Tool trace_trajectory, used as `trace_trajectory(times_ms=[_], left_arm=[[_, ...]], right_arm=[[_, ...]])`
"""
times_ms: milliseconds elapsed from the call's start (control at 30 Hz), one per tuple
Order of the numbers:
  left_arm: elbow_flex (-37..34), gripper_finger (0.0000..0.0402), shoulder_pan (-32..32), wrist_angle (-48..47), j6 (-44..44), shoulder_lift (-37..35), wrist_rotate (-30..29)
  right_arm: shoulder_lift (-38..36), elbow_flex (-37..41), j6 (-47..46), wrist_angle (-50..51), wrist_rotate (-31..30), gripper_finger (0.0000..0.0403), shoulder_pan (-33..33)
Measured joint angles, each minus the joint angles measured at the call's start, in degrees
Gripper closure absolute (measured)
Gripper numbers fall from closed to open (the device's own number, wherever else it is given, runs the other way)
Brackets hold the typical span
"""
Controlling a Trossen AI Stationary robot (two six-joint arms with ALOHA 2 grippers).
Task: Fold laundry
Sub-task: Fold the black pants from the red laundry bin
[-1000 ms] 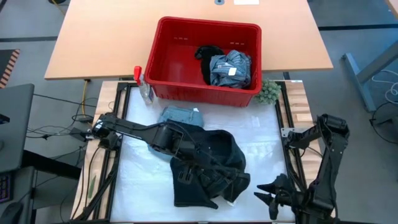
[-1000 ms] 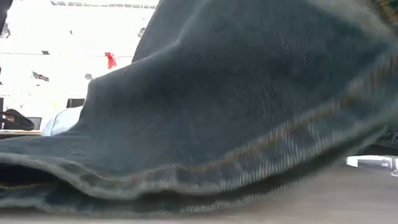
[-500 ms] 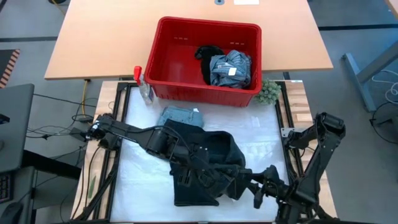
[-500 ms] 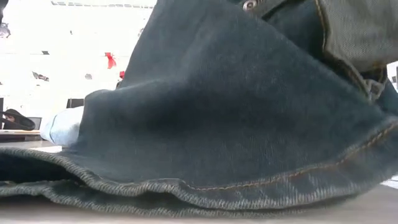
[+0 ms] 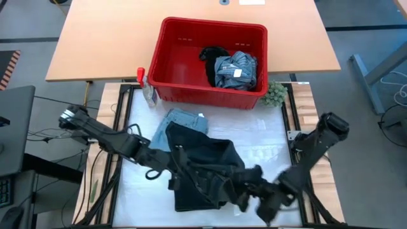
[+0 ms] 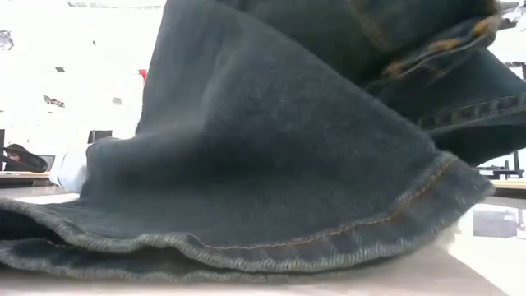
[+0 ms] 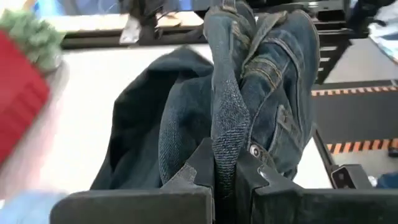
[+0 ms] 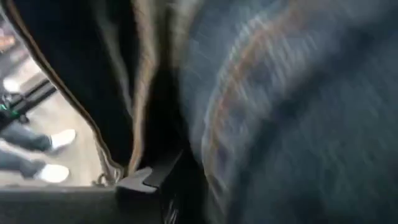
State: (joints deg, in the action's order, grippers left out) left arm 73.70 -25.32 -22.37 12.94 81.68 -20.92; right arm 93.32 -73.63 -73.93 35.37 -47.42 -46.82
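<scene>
- The left gripper (image 7: 225,167) is pressed together on a fold of the dark navy denim garment (image 5: 203,168), which rises from between its fingers in the left wrist view, waistband and rivet just beyond the tips.
- The right gripper (image 5: 264,191) sits at the garment's near edge; its wrist view is filled with denim and a stitched seam, and I cannot tell whether its half-spread fingers pinch any cloth.
- The garment is bunched and held partly up off the white table mat (image 5: 267,143), between the two grippers.
- A light blue folded cloth (image 5: 184,119) lies just beyond it, toward the red plastic basket (image 5: 184,70).
- Denim seems heavy, thick and limp, not slippery; hems and waistband seams look like the surest places to grip.
</scene>
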Motion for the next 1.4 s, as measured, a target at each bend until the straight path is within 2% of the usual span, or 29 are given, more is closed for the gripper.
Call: trace_trajectory(times_ms=[133,233,367,467,667,833,1067,1167,1300,1400], left_arm=[[-3.94,0.0401,-0.55,0.29,3.07,-2.95,-0.39],[-5.68,0.0396,-1.42,0.40,4.79,-3.75,-0.01],[-6.00,0.0384,-2.96,-0.26,5.77,-3.81,-0.56],[-6.00,0.0382,-4.33,-0.29,6.90,-3.81,-0.91],[-6.00,0.0373,-4.96,-0.42,7.62,-3.81,-0.82],[-6.00,0.0331,-4.96,-0.10,8.54,-4.02,-0.11],[-6.00,0.0234,-4.94,-0.61,10.33,-5.41,0.19],[-6.00,0.0201,-4.78,-2.76,13.62,-7.89,2.19],[-6.00,0.0189,-4.24,-0.83,14.11,-13.04,2.23],[-5.83,0.0191,-6.08,5.96,10.24,-14.33,3.09]], right_arm=[[0.00,0.00,12.80,-6.20,7.01,0.0206,5.00],[0.07,0.00,18.39,-8.74,12.57,0.0220,7.47],[0.48,0.02,25.04,-10.29,14.76,0.0247,9.15],[0.48,0.02,27.63,-10.76,14.82,0.0283,9.65],[0.86,0.00,28.76,-10.34,16.06,0.0381,9.87],[0.85,0.00,28.85,-9.98,16.09,0.0372,10.68],[0.87,0.00,28.96,-7.51,16.07,0.0382,11.47],[0.87,0.00,27.67,-5.63,16.11,0.0382,12.07],[0.87,0.00,25.96,-3.14,16.35,0.0376,13.05],[0.87,0.00,25.94,-2.31,18.08,0.0377,14.03]])
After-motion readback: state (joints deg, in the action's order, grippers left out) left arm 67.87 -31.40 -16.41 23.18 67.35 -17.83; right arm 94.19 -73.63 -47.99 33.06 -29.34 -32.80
